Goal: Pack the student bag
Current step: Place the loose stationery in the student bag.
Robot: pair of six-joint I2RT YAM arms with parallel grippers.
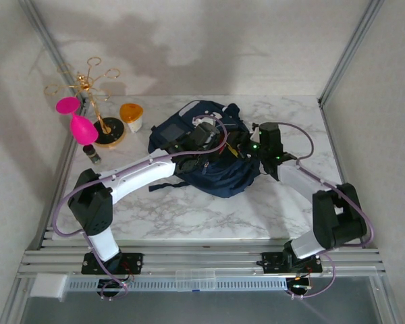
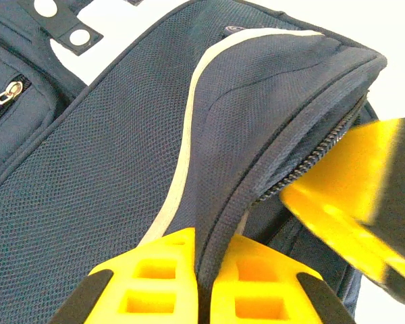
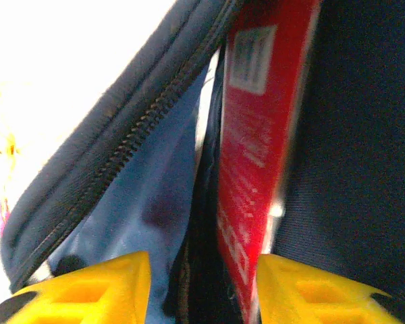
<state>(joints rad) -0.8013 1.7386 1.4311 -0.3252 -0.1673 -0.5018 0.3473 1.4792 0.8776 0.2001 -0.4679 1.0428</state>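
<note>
The student bag (image 1: pixel 223 175) lies at the middle back of the marble table, navy with pale stripes. My left gripper (image 1: pixel 206 135) is on top of it. In the left wrist view it (image 2: pixel 212 236) is shut on the bag's (image 2: pixel 108 169) zipper-edged flap, pulling the opening up. My right gripper (image 1: pixel 243 144) reaches into that opening from the right; one of its yellow fingers (image 2: pixel 351 196) shows beside the zipper. In the right wrist view its jaws (image 3: pixel 202 260) stand apart inside the bag (image 3: pixel 351 135). A flat red item with white print (image 3: pixel 263 135) stands between them, close against the right finger.
At the back left are a gold wire stand (image 1: pixel 88 88), a pink piece (image 1: pixel 83 127) hanging from it, a white cup with an orange lid (image 1: pixel 131 116) and a small dark bottle (image 1: pixel 92 154). Bare marble table (image 1: pixel 189 216) lies in front of the bag. Metal frame posts edge both sides.
</note>
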